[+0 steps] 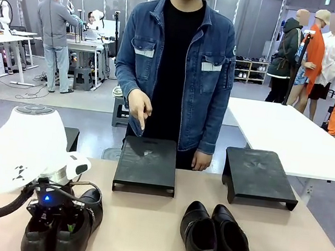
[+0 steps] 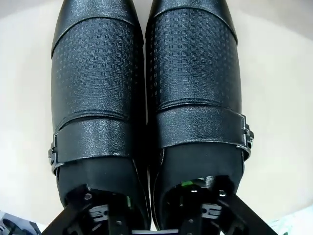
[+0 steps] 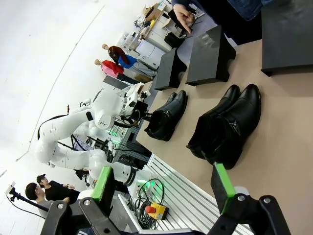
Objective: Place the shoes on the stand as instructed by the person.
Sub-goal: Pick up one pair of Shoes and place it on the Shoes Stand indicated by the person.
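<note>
Front view: the person (image 1: 175, 59) stands at 12 o'clock across the table (image 1: 140, 245). One hand (image 1: 139, 108) aims its index finger down at the middle stand (image 1: 146, 161). The right stand (image 1: 260, 174) sits at 1 o'clock, apart from it.

Both pairs are on the table, on the near side of the stands. The left pair (image 1: 77, 235) is at 7 o'clock under the left gripper (image 1: 58, 211). The right pair (image 1: 214, 241) is at 5 o'clock, shoes touching, toes to 12.

The left wrist view adds detail:
- The vamps are grid-embossed, and a buckled strap crosses each shoe.
- One finger (image 2: 93, 215) goes down into each shoe's mouth.
- The jaws are drawn partway in, with the two inner collars pinched between them.

Right wrist view:
- The right gripper (image 3: 164, 169) hovers off the table's edge, jaws wide, with nothing between the green pads (image 3: 222, 181).
- It takes in both pairs side-on, plus the left arm (image 3: 98, 115) bent over the far pair.
- A yellow box (image 3: 157, 210) with a red button sits at 6 o'clock. Any lettering on it is too small to read.
</note>
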Controlling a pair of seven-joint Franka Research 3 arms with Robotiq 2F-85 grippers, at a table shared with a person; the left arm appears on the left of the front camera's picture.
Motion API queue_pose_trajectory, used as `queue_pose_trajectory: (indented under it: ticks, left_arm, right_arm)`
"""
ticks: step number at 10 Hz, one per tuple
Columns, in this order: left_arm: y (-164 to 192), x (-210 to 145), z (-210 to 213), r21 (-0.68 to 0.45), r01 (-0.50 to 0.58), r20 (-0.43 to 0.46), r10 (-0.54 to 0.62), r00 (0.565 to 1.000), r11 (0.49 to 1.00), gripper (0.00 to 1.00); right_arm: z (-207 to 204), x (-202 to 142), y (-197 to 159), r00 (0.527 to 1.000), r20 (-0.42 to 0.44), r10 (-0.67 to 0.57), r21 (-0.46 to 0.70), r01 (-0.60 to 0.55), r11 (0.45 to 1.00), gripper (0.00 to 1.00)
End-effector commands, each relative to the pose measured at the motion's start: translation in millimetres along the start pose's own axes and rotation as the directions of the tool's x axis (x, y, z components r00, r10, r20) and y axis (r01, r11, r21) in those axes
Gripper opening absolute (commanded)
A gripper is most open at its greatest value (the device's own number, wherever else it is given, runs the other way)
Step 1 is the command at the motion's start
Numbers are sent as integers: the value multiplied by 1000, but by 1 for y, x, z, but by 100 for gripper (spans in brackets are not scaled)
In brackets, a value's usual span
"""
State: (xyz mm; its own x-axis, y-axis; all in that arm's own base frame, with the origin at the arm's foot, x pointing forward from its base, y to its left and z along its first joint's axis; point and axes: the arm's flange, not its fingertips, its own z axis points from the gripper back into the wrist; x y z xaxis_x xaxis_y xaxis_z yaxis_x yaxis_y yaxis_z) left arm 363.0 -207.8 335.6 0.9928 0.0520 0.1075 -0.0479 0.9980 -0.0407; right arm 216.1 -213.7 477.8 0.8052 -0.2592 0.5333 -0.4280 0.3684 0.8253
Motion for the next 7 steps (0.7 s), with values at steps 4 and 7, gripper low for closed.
queue_pose_trajectory:
  ticks: [4, 7]
  left_arm:
    - [48, -92, -22, 43, -4, 60, 1, 998, 999, 0]
    - [45, -88, 11, 30, 25, 83, -27, 996, 999, 0]
  right_arm:
    - [1, 2, 1, 1000, 8, 20, 9, -20, 1000, 100]
    - [1, 2, 1, 1000, 8, 20, 9, -20, 1000, 100]
